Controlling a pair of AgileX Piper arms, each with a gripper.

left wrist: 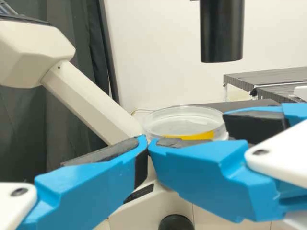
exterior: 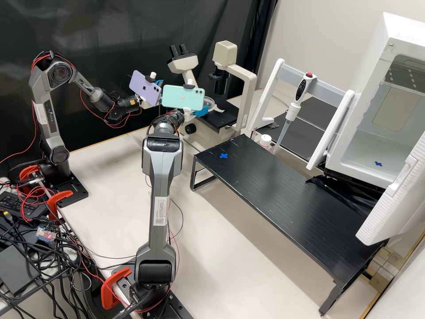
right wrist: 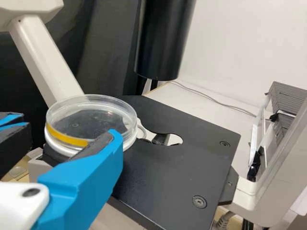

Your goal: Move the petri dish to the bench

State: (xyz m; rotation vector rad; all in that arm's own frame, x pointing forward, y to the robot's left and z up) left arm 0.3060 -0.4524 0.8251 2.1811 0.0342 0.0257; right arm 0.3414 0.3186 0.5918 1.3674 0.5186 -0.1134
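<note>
While one clear, round petri dish with a yellow strip on its wall (right wrist: pixel 91 120) is seen at the flat black microscope stage (right wrist: pixel 168 177), whether it is set down there or raised cannot be told. In the high view it is found at the upper centre of the frame.

Two grippers are counted there. The left gripper (exterior: pixel 158 83) is seen at the upper left of centre, its two bright blue fingers brought together at the tips with nothing held between them. The right gripper (exterior: pixel 201 110) is seen at the upper centre, at the dish; whether it is open, or has hold of the dish, cannot be told.

Two phones are mounted on the arms: one purple (exterior: pixel 145 87), one mint green (exterior: pixel 182 97). One cream microscope (exterior: pixel 248 82) with two black eyepieces (exterior: pixel 179 51) is placed at the upper centre. One long black slatted bench (exterior: pixel 283 195) is stretched from the centre to the lower right, marked by one blue cross (exterior: pixel 223 156); a second cross (exterior: pixel 378 164) is seen inside the open white cabinet (exterior: pixel 367 153) at the right. One white pipette with a red button (exterior: pixel 294 110) is held upright, slightly tilted, at the upper right of centre, near one small white-capped bottle (exterior: pixel 265 141).
</note>
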